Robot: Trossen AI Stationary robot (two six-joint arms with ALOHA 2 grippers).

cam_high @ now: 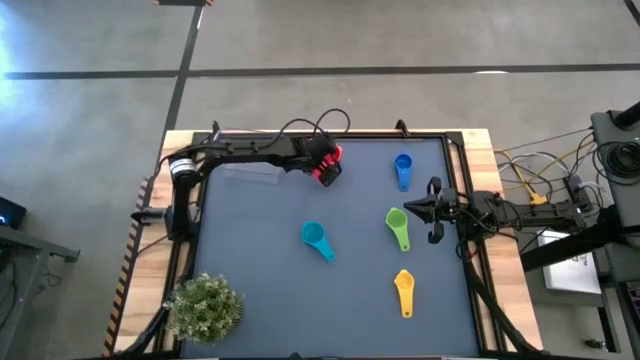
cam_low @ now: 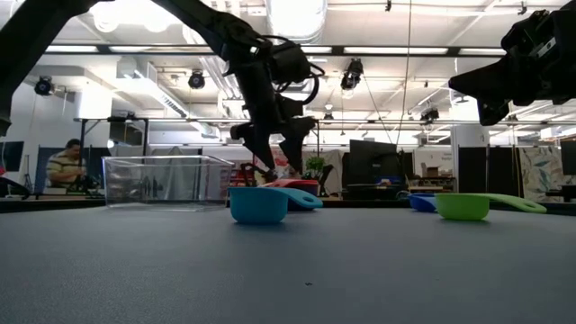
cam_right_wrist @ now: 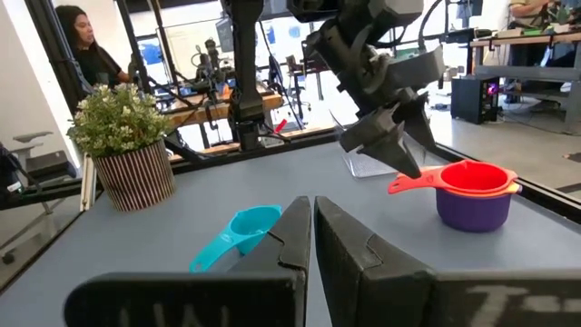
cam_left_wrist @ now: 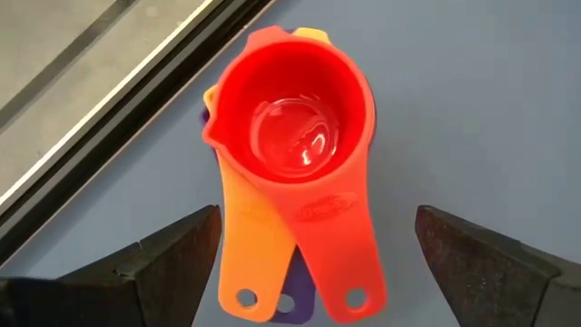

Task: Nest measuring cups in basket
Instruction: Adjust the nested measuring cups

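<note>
- Directly under the left wrist camera sits a nested stack: red cup (cam_left_wrist: 295,136) on top, orange cup (cam_left_wrist: 250,245) beneath it, purple cup (cam_right_wrist: 474,209) at the bottom; the orange and red handles fan slightly apart.
- Left tool (cam_left_wrist: 318,263) hangs over that stack with its fingers (cam_left_wrist: 163,259) spread wide and nothing between them; the handles point back toward the tool, so the stack's long axis runs roughly across the line between the 2 fingers.
- My judgement: the left arm is far nearer the stack, and the move turns on lowering straight down to straddle the handles or the bowl.
- Basket (cam_low: 166,180) stands on the tabletop (cam_high: 350,300) just beside the stack, on the left arm's side; it looks empty.
- 4 cups lie loose: teal cup (cam_high: 317,240), green cup (cam_high: 398,227), blue cup (cam_high: 403,170), yellow cup (cam_high: 404,291).
- Right tool (cam_high: 408,209) waits by the green cup, fingers pressed together, holding nothing.
</note>
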